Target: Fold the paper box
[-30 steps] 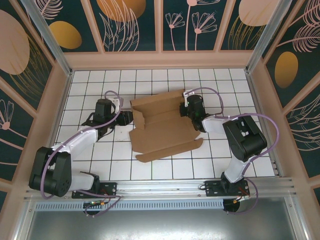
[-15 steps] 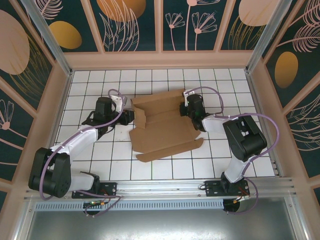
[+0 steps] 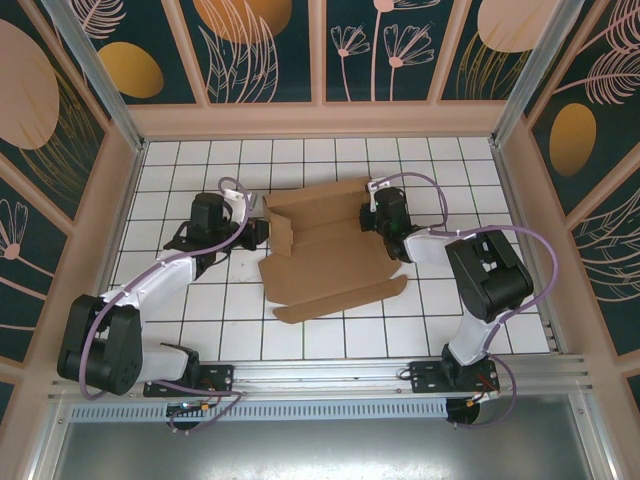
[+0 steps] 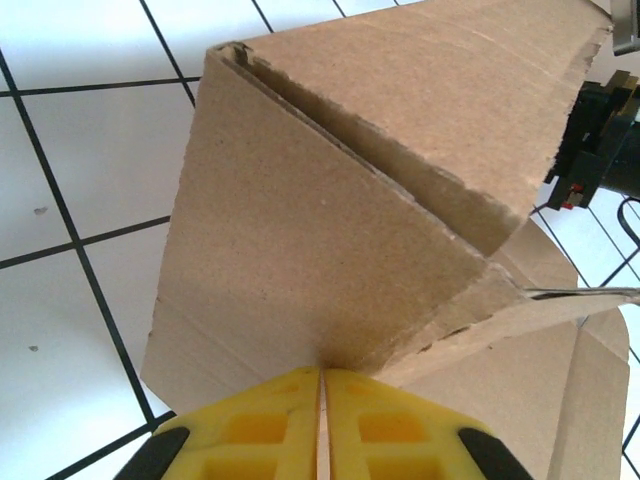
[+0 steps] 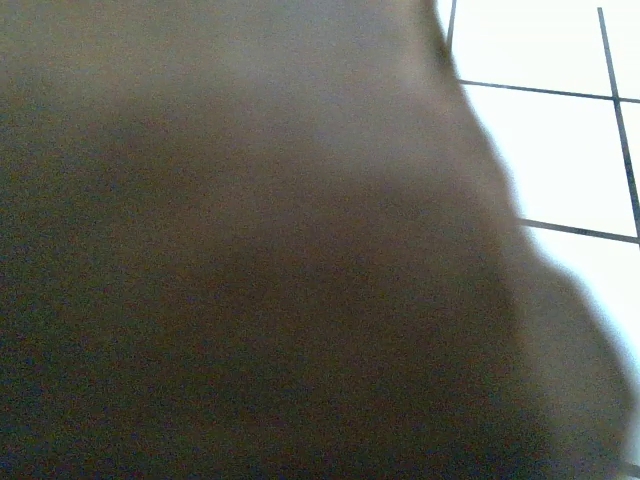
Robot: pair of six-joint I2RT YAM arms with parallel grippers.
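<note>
The paper box [image 3: 325, 255] is a brown cardboard sheet lying partly folded in the middle of the tiled table, with flaps raised at its back and left. My left gripper [image 3: 262, 232] sits at the box's left edge. In the left wrist view its yellow fingers [image 4: 270, 420] are shut on a thin edge of the paper box [image 4: 330, 230]. My right gripper [image 3: 374, 221] rests against the box's back right part. Dark cardboard of the paper box [image 5: 250, 250] lies right over the right wrist camera and hides the fingers, so I cannot tell whether they hold it.
The white tiled table [image 3: 180, 170] is bounded by tan walls on three sides. A metal rail [image 3: 320, 375] with the arm bases runs along the near edge. Bare tiles lie left, right and in front of the box.
My left gripper slid right to the box's left flap and closed its fingers on it. The right arm and the box have stayed in place.
</note>
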